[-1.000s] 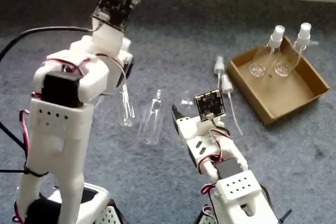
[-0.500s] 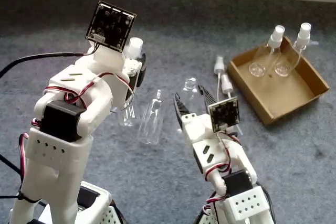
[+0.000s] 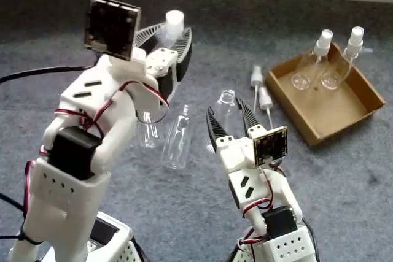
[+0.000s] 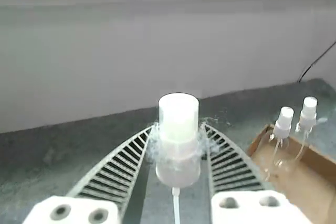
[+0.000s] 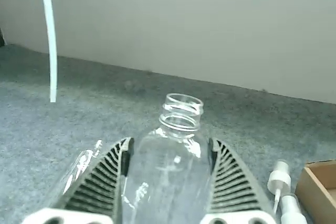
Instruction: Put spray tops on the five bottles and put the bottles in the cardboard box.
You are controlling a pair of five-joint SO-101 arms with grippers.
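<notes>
Bottle (image 5: 169, 174), clear, uncapped, clamped in right hand (image 3: 228, 112); white spray top (image 4: 178, 129), thin tube dangling, pinched in left hand (image 3: 164, 31).

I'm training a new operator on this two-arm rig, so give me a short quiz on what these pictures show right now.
1. True or false: the left gripper is shut on a spray top.
2. How many capped bottles stand in the cardboard box?
3. The bottle in the right gripper is: A) capped, B) open at the neck, C) lying in the box.
Key: 1 true; 2 two; 3 B.
</notes>
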